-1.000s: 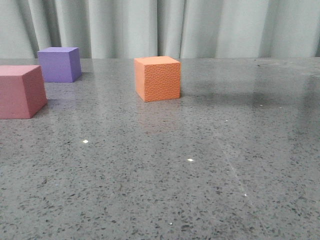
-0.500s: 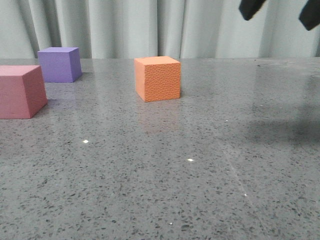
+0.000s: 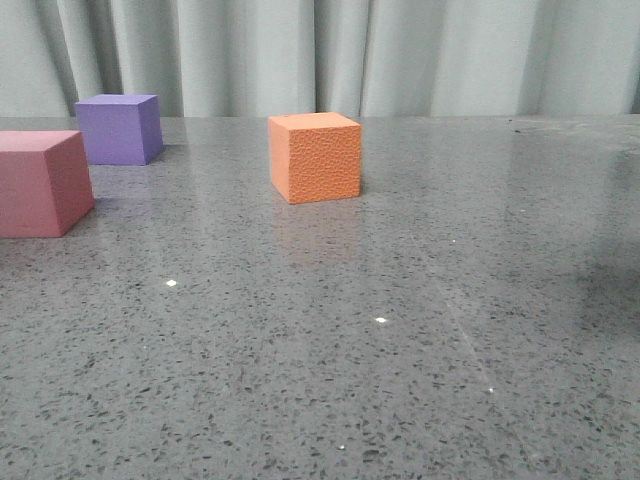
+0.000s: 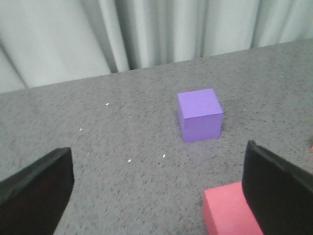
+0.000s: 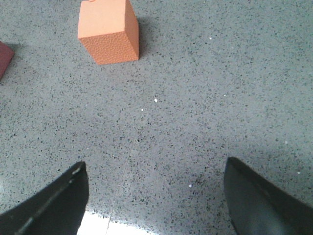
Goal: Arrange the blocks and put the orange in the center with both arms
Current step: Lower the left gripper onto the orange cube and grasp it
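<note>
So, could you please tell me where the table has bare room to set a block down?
The widest bare patch is the table to the right of the orange cube and all along the near side. A smaller gap lies between the orange cube and the purple cube. The left edge is crowded: the pink cube sits close in front of the purple one.

No text, label, brand, number or sign can be read anywhere in these views.
</note>
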